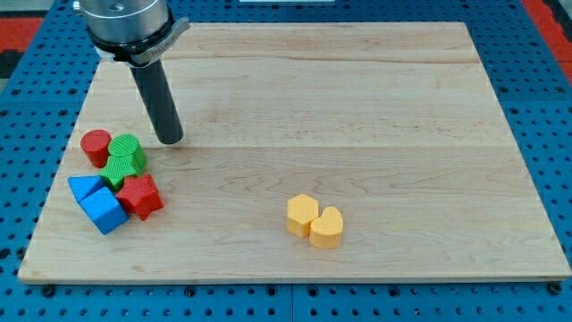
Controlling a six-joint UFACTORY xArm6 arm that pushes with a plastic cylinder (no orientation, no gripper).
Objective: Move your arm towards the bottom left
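My dark rod comes down from the view's top left and my tip (170, 139) rests on the wooden board (357, 107). A cluster of blocks lies just below-left of the tip: a red cylinder (96, 146), a green round block (128, 148) over a green star (118, 169), a red star (140, 195), a blue triangle (84, 187) and a blue cube (104, 210). The tip stands a short gap to the right of the green round block, not touching it. Two yellow blocks, a hexagon (301, 214) and a heart (326, 226), touch each other at the bottom centre.
The board lies on a blue pegboard table (27, 107). The arm's grey flange (125, 22) hangs over the board's top left corner. The board's left edge runs close beside the blue blocks.
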